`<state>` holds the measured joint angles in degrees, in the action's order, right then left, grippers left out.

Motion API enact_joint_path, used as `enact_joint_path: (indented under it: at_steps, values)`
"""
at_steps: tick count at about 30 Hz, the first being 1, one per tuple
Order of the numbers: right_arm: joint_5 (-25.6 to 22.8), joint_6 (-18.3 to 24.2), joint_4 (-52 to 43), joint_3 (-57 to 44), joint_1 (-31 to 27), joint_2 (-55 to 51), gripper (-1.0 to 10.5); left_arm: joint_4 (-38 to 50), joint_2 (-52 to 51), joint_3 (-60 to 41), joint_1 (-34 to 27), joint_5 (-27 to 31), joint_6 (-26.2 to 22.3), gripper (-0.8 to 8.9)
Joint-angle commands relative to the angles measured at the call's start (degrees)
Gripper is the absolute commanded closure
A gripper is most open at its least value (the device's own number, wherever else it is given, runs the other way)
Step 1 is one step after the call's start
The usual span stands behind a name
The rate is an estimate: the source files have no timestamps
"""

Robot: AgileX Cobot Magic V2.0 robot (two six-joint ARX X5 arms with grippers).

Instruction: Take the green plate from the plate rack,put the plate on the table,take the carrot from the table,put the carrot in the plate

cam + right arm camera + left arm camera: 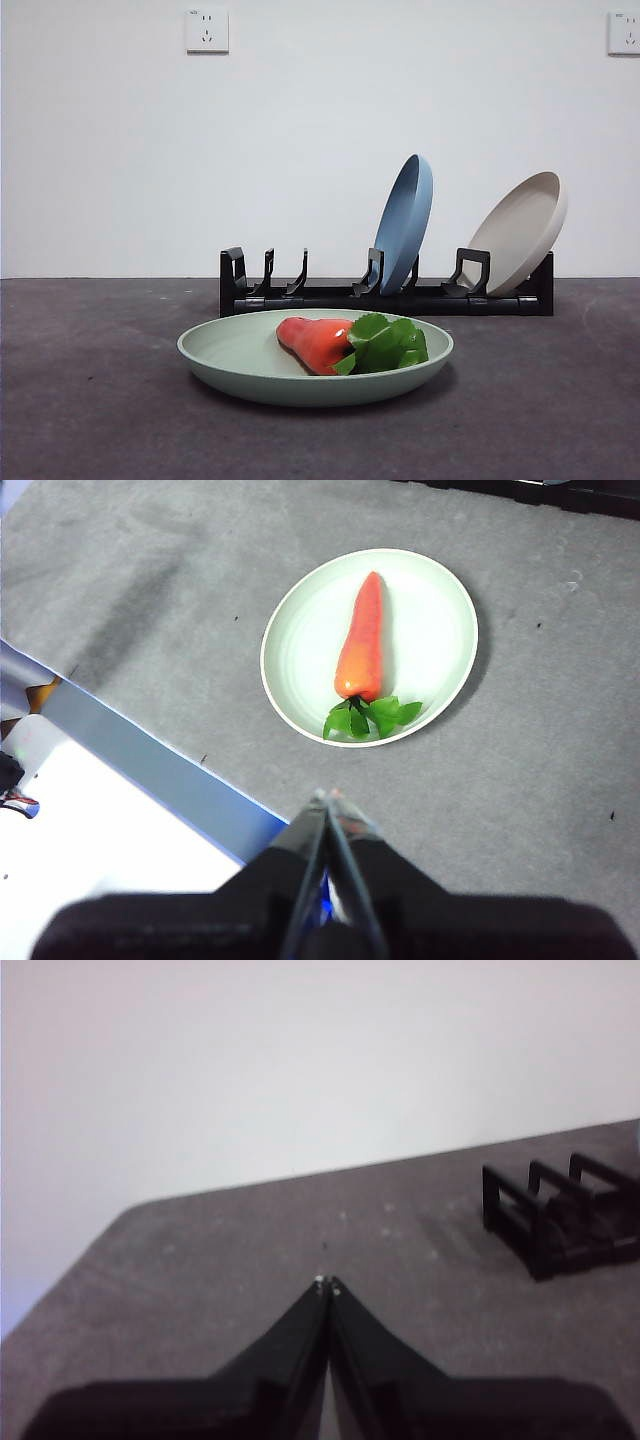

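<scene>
Glossy orange plastic carrot [318, 343] with green leaves lies inside the pale sage-green round plate [230, 350], flat on the dark grey table [90, 400], near side of the low black plastic plate rack [300, 297]. Rack holds a blue plate [405, 222] and beige plate [520, 230]. Left gripper [327, 1284] closed, empty, over bare table. Right gripper [328, 798] closed, empty, above the table near the green plate.
</scene>
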<state>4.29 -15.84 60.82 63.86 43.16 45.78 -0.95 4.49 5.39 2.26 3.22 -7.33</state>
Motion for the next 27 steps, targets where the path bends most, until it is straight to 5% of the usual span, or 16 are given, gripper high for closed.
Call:
enact_joint_path:
  at_steps: [1, 10, 27]
  values:
    - [-0.2, 0.3, -0.3, 0.1, 0.1, -0.2, 9.5, 0.2, -1.9, -2.8, -0.4, -0.3, 2.2, 8.16]
    - [-0.2, 0.3, -0.3, 0.1, 0.1, -0.2, 9.5, -9.6, -4.4, -5.2, -0.5, -0.3, 4.2, 8.16]
    - [-0.2, 0.3, -0.3, 0.1, 0.1, -0.2, 9.5, -9.4, -4.4, -5.2, -0.5, -0.5, 4.7, 8.16]
